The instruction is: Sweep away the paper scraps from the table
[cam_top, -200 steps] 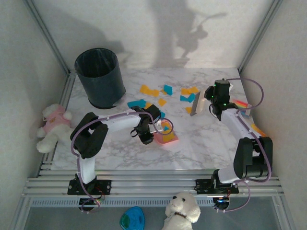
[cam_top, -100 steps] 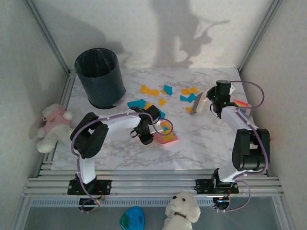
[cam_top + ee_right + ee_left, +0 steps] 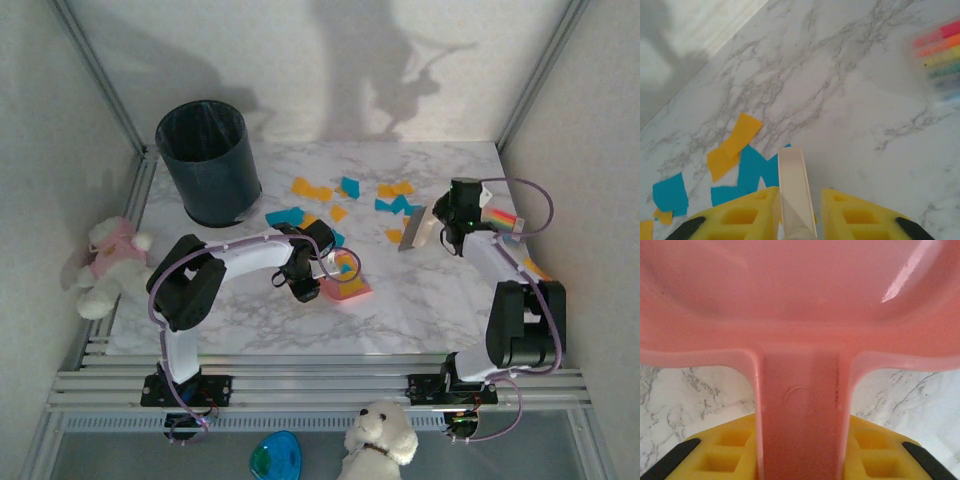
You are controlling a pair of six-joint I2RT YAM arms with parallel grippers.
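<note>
Left hand [image 3: 800, 462]: closed on the straight handle of the pink plastic dustpan [image 3: 800, 315], which sits just at 5 o'clock of the centre of the white, grey-veined marble tabletop [image 3: 430, 300].
Right hand [image 3: 797, 215]: clamped on the slim stem of a cream-white flat brush [image 3: 415, 228], at 3 o'clock of centre.
Paper scraps [image 3: 345, 187]: small orange and teal pieces strewn from 11 to 2 o'clock of centre. A few lie in the dustpan, and the nearest loose ones are just beside the brush.
Risk, scatter: a fast stroke could flick the light scraps sideways past the pan mouth.
Risk, gap: if the pan's lip rides above the tabletop, scraps would slide under it.
Risk, reach: the pieces at 11 o'clock, near the dark round bin [image 3: 205, 160], lie well apart from the brush and may be missed.
Risk, clash: a long sweep toward the pan brings the two arms close.
Hidden: the pan's lip and its contact with the tabletop; the left arm covers part of the pan.
Hard to make out: the brush's bristles, and the blurred rainbow-striped packet [image 3: 940, 50] at 3 o'clock.
</note>
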